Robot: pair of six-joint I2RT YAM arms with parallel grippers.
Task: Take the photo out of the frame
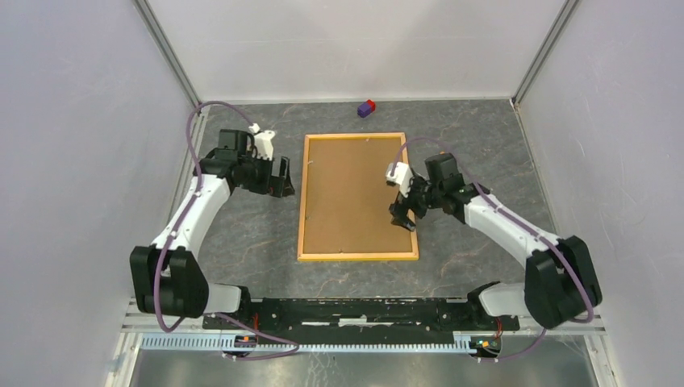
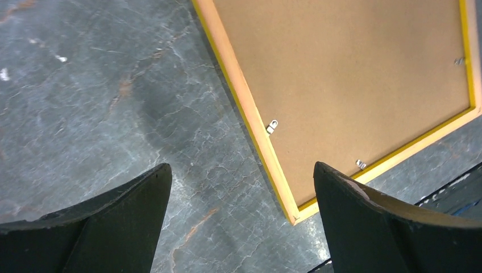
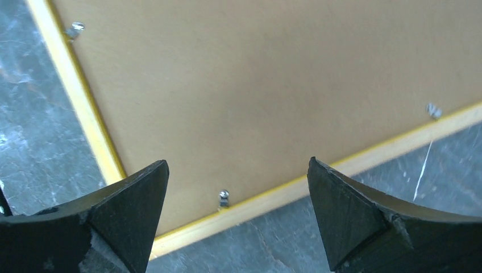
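The frame (image 1: pixel 303 201) lies face down in the middle of the table, its yellow-orange border around the brown backing board (image 1: pixel 351 193). The photo is hidden under the board. My left gripper (image 1: pixel 282 179) is open and empty over the table just left of the frame's left edge; in the left wrist view (image 2: pixel 241 165) a frame corner (image 2: pixel 295 216) and a metal clip (image 2: pixel 272 126) show between the fingers. My right gripper (image 1: pixel 403 214) is open and empty above the frame's right edge; the right wrist view (image 3: pixel 238 161) shows a clip (image 3: pixel 224 197) between the fingers.
A small purple and red block (image 1: pixel 367 107) lies at the back of the table beyond the frame. Other clips (image 3: pixel 74 28) (image 3: pixel 433 110) sit along the board's edges. White walls enclose the table on three sides.
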